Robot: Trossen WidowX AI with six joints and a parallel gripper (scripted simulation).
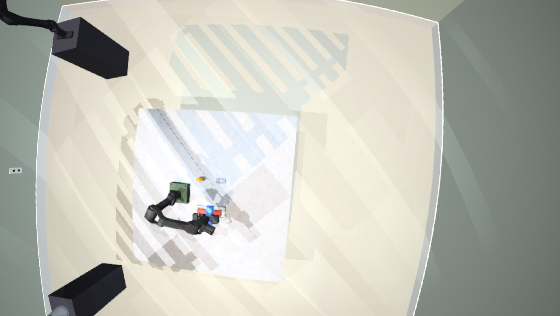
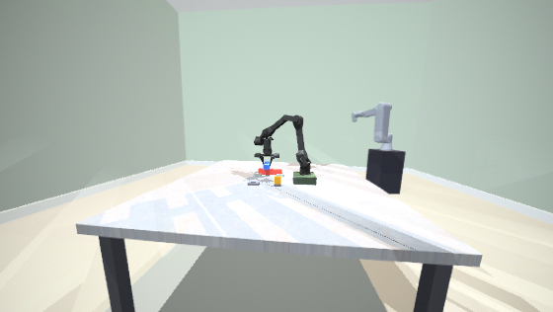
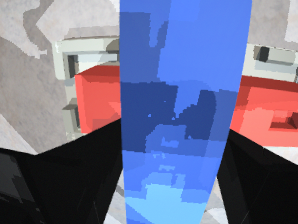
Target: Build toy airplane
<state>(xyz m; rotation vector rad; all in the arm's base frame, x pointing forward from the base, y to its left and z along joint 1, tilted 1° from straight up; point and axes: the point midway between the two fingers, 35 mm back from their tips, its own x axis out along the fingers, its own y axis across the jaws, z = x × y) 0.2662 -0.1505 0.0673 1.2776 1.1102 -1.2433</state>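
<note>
On the table, for your reference: one black arm on a green base, reaching out and bent downward at the wrist. One gripper, pointing down, its fingers about half open, closed on the sides of the wing. One wing, blue, long and flat, held across the middle of the fuselage; you see it run from the top of the wrist view to the bottom, hiding whatever lies beneath. Whether its tab is down in the socket, you cannot tell. One fuselage, red, lying lengthwise within the jig, its two ends showing either side of the wing. Its small recess, at the right of your wrist view, stands unfilled. Whether the fuselage is fully down, you cannot tell. One jig, pale grey-green, its corners visible around the fuselage. One orange piece, likely the tail fin, standing on the table well apart from the jig, on the side nearer your exterior camera. One lilac-grey piece, small and low, near the orange one but not touching it; its kind is too small for you to make out.
</note>
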